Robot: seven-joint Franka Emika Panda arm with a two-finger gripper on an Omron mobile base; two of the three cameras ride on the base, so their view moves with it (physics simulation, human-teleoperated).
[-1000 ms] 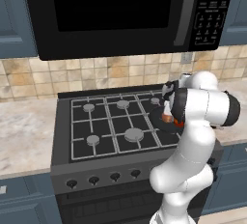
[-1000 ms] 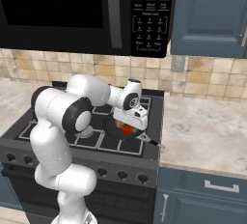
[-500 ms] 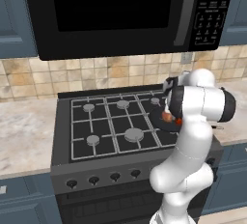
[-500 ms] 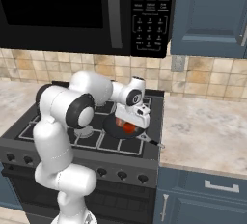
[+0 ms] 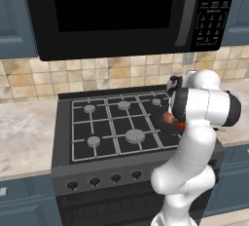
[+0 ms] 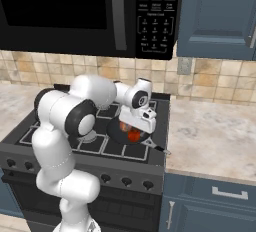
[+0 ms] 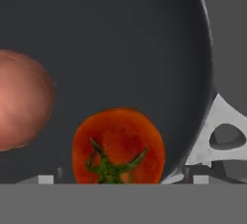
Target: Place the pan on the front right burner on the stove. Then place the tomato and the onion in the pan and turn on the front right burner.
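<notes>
Hand view: tomato (image 7: pixel 118 146) and onion (image 7: pixel 21 107) both lie inside the pan (image 7: pixel 120 39), apart. I cannot tell how wide the gripper (image 6: pixel 141 121) stands, or whether it holds anything. Both look smooth, round, likely to roll; I'd pinch across the middle.

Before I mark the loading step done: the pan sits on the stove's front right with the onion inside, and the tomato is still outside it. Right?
Not quite. The tomato is already inside the pan, beside the onion, as the hand view shows. The pan does sit at the stove's front right.
</notes>
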